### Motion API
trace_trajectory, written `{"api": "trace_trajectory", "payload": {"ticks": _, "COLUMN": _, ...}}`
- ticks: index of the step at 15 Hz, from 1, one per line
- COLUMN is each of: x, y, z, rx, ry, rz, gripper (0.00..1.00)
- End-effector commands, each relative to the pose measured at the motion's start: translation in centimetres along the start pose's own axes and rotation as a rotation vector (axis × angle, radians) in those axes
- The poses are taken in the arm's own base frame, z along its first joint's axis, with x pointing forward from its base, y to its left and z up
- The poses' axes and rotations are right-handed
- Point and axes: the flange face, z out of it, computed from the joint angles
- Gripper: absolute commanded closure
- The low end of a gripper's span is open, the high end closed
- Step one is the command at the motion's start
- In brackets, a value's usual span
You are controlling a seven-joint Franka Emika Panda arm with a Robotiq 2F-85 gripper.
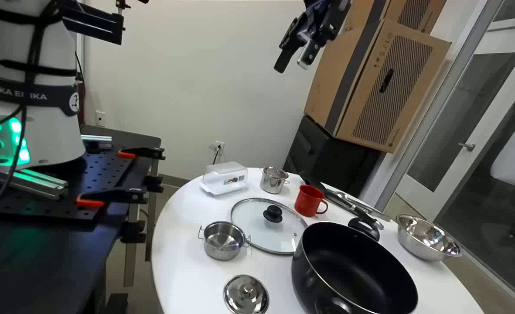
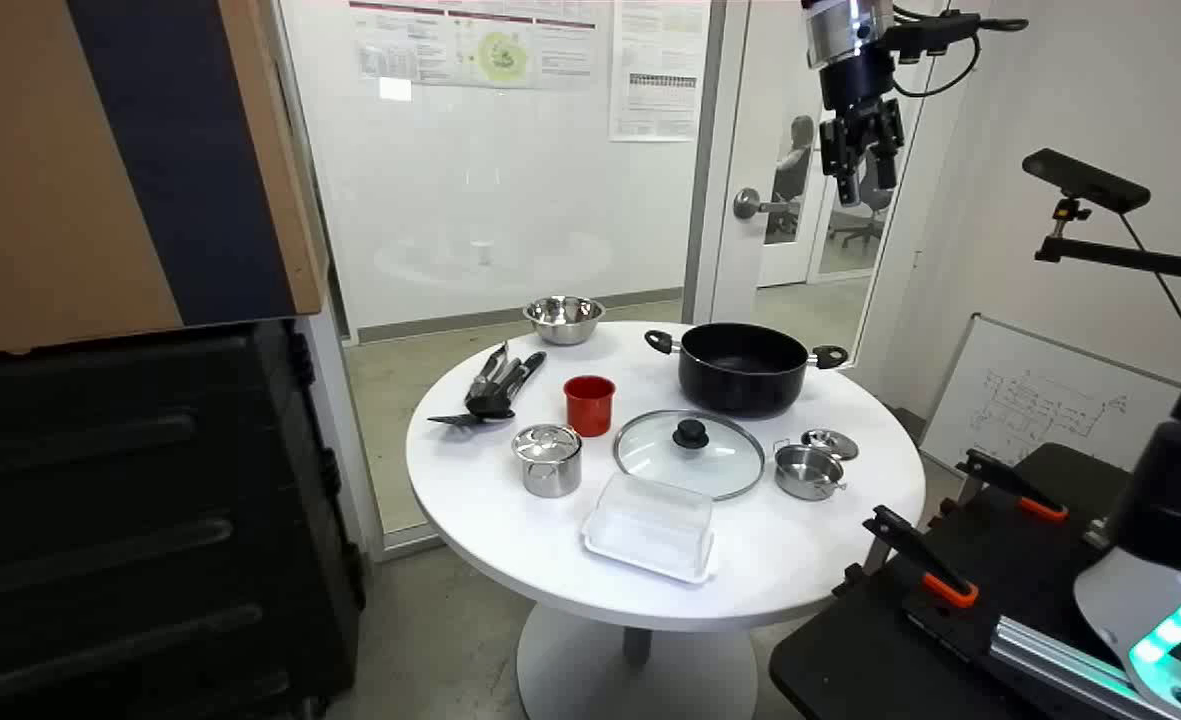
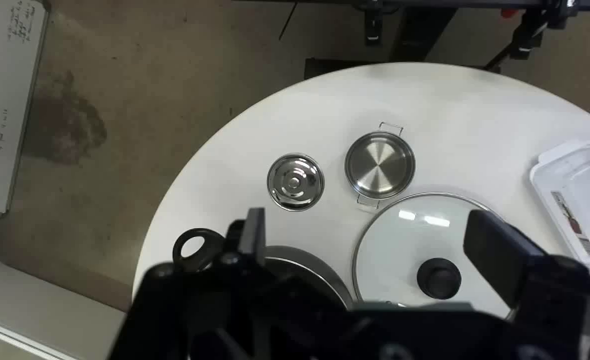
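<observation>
In an exterior view, farthest left of the pincer (image 2: 867, 187) and well below it, black utensils (image 2: 491, 393) lie bunched on the round white surface (image 2: 770, 548). Next, also low on the pincer's left, come a lidded steel canister (image 2: 549, 470), a wide steel bowl (image 2: 564, 320) at the surface's edge, and a red mug (image 2: 589, 405). Nearer to the pincer's line are a clear plastic box (image 2: 650, 522) and a glass lid (image 2: 690, 464), flat with its black knob (image 2: 690, 433) upward. The black two-handled pot (image 2: 740, 390) stands upright below the pincer, a little to its left. A small steel pot (image 2: 808, 472) and, just beside it, a small steel lid (image 2: 830, 443) sit almost straight beneath.

The pincer itself hangs high over the surface, pointing down, spread wide and holding nothing. In the wrist view, one of its fingers (image 3: 254, 235) hides part of the black two-handled pot, the other part of the glass lid; the small steel pot and small steel lid show beyond the gap.

To the pincer's right in an exterior view are a whiteboard (image 2: 1045, 390), lower down, and a camera (image 2: 1085, 182) roughly level with it.
</observation>
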Motion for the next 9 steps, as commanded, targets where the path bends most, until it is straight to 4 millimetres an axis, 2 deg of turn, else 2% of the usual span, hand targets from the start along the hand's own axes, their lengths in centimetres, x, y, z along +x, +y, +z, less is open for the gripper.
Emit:
{"api": "trace_trajectory", "payload": {"ticks": 1, "x": 0.0, "y": 0.0, "z": -0.1, "rx": 0.0, "ry": 0.001, "rz": 0.0, "gripper": 0.0}}
{"api": "trace_trajectory", "payload": {"ticks": 7, "x": 2.3, "y": -3.1, "z": 1.8, "rx": -0.003, "ry": 0.033, "rz": 0.03, "gripper": 0.0}}
{"api": "trace_trajectory", "payload": {"ticks": 8, "x": 1.6, "y": -2.1, "z": 1.4, "rx": 0.003, "ry": 0.033, "rz": 0.011, "gripper": 0.0}}
{"api": "trace_trajectory", "payload": {"ticks": 9, "x": 1.8, "y": -2.5, "z": 1.7, "rx": 0.001, "ry": 0.027, "rz": 0.008, "gripper": 0.0}}
